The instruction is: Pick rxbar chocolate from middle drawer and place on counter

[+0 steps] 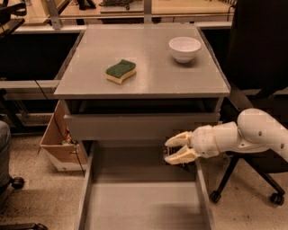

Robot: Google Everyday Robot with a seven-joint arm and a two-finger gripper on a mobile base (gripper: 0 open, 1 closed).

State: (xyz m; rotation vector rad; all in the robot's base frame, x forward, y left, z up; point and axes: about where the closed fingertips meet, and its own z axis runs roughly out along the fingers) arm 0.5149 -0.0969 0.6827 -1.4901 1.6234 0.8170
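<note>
Gripper (173, 149) fingers closed, likely on bar (181, 165) at drawer (135, 206) back; bar likely light, thin, slick; best pinched across width

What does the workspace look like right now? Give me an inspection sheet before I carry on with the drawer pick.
Surface: counter, flat grey cabinet top.
Job's things: middle drawer pulled open; rxbar chocolate seems to be the dark sliver at its back right, mostly hidden by the gripper.
Clutter: green-and-yellow sponge and white bowl on the counter.
Grippers: gripper over the drawer's back right corner, fingers closed.
Cables: thin dark cable beside the drawer's left wall.
Surroundings: cardboard box left of the cabinet; office chair right; tan desk behind.
</note>
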